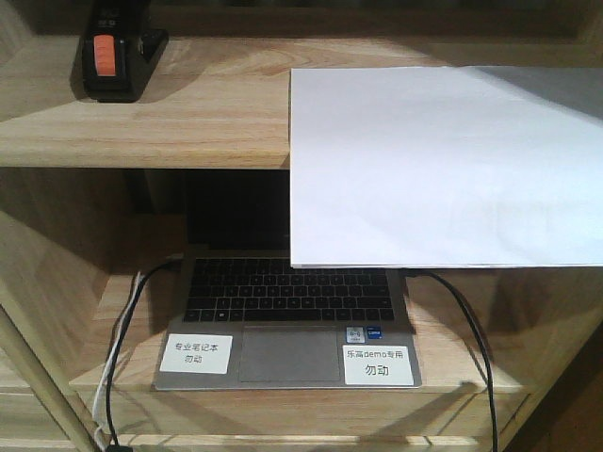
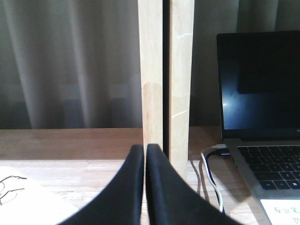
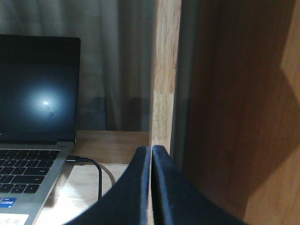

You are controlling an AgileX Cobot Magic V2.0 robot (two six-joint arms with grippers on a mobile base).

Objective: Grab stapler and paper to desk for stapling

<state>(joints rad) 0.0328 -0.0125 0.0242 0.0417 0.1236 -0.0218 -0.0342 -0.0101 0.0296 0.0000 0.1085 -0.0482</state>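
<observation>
The black stapler point(image 1: 115, 58) with an orange-red patch on top stands at the far left of the upper shelf in the front view. The white paper point(image 1: 443, 165) lies on the same shelf at the right, its front part hanging over the shelf edge above the laptop. Neither gripper shows in the front view. My left gripper point(image 2: 145, 149) is shut and empty, low in front of a pale wooden upright point(image 2: 151, 70). My right gripper point(image 3: 152, 150) is shut and empty, in front of another upright point(image 3: 164, 70). I cannot pick out the desk for certain.
An open laptop point(image 1: 287, 320) with white labels sits on the lower shelf, also in the left wrist view point(image 2: 262, 93) and the right wrist view point(image 3: 33, 93). Cables run at its left point(image 1: 127, 320) and right point(image 1: 471, 330). A dark wooden panel point(image 3: 234, 117) is at my right.
</observation>
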